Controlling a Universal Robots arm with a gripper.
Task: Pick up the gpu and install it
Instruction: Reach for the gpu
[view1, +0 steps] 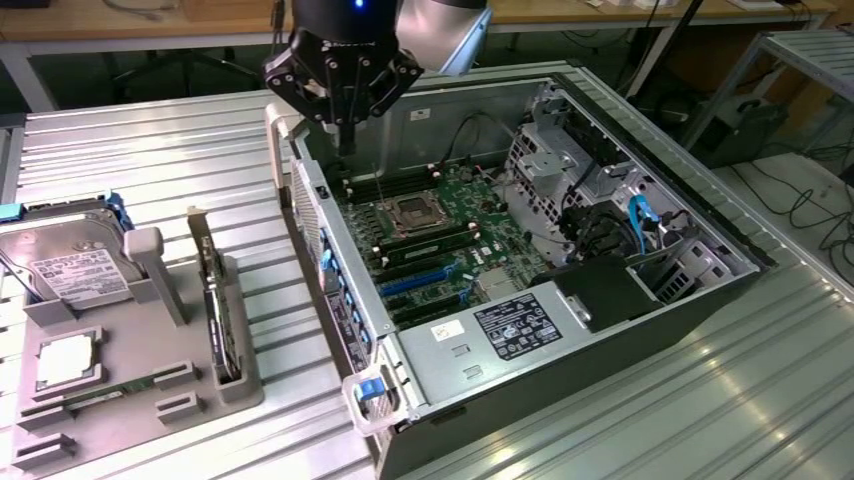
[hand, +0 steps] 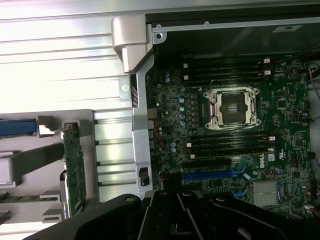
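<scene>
Exterior view: gpu (view1: 212, 300) well apart from claw (view1: 344, 140)

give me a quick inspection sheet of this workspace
surface: ribbed metal table
job's things: gpu on edge in grey rack, not gripped; case open, blue slots bare
clutter: hard drive and memory stick by the rack
grippers: gripper shut, holds nothing, above the case's edge, apart from the gpu
cables: blue cables inside the case
surroundings: benches behind; loose wires on the floor at the exterior view's right
</scene>
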